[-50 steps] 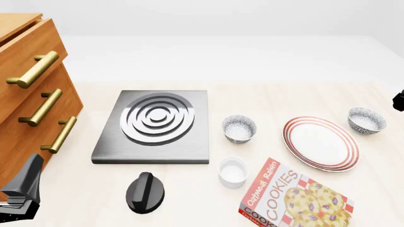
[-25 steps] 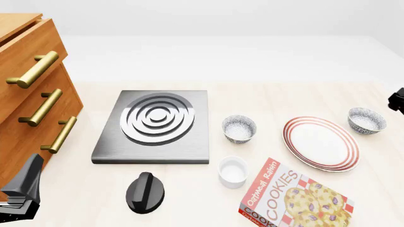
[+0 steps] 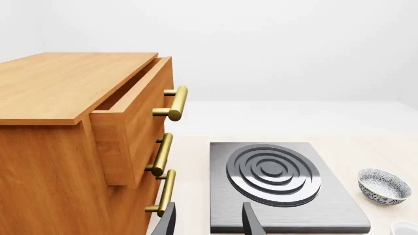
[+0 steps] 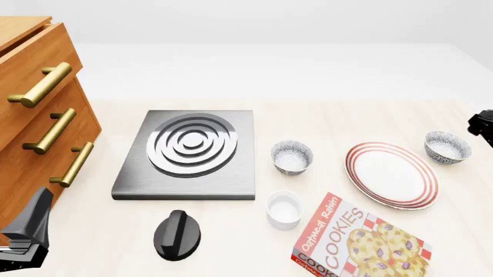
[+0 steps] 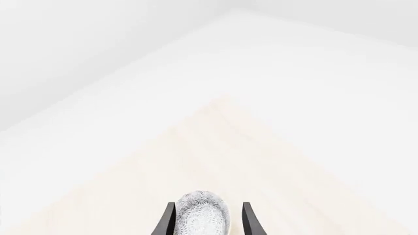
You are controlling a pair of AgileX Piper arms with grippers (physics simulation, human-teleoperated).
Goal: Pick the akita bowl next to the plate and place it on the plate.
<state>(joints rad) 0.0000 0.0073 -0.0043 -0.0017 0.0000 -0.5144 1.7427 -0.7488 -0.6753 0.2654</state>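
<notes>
The plate (image 4: 391,175), white with red rings, lies right of centre. One speckled akita bowl (image 4: 447,146) stands just off its far right rim, and a second like it (image 4: 292,157) stands to the plate's left, also seen in the left wrist view (image 3: 384,186). Of my right arm, only a dark part (image 4: 484,124) shows at the right edge, just beyond the right bowl. My right gripper (image 5: 207,226) is open, and a speckled bowl (image 5: 203,215) shows between its fingers, a little ahead. Low at the near left, my left gripper (image 3: 209,226) is open and holds nothing.
A metal stove plate (image 4: 190,153) lies left of centre, with a black knob (image 4: 177,234) in front of it. A wooden drawer chest (image 4: 38,127) fills the left side, its top drawer ajar. A white cup (image 4: 283,209) and a cookie box (image 4: 361,242) sit near the front.
The dark part of the right arm has crept a little further in from the right edge, toward the right bowl. Nothing else has moved.
</notes>
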